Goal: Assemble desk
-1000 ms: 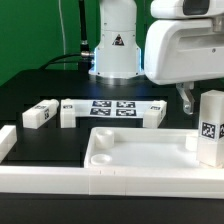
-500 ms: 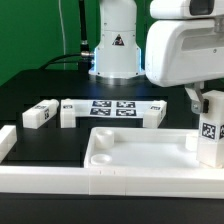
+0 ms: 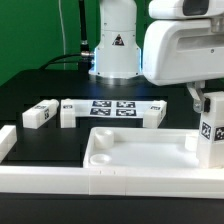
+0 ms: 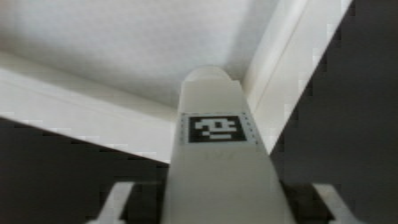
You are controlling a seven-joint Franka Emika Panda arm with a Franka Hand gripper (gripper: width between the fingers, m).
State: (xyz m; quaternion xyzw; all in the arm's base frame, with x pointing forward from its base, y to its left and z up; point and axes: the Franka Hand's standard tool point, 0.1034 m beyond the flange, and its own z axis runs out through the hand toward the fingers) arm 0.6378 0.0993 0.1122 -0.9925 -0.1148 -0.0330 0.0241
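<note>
Exterior view: the leg (image 3: 212, 135) stood upright on the tabletop (image 3: 140, 170), at its near corner on the exterior view's right. Its long axis was vertical, and the gripper (image 3: 204, 100) sat right at its top. Wrist view: the leg ran lengthwise between the fingers (image 4: 125, 205), jaws narrow on either side. Clamped or just short of it, I couldn't tell.

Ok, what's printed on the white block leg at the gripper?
A black-and-white square tag on the white square leg; clearest in wrist view.
</note>
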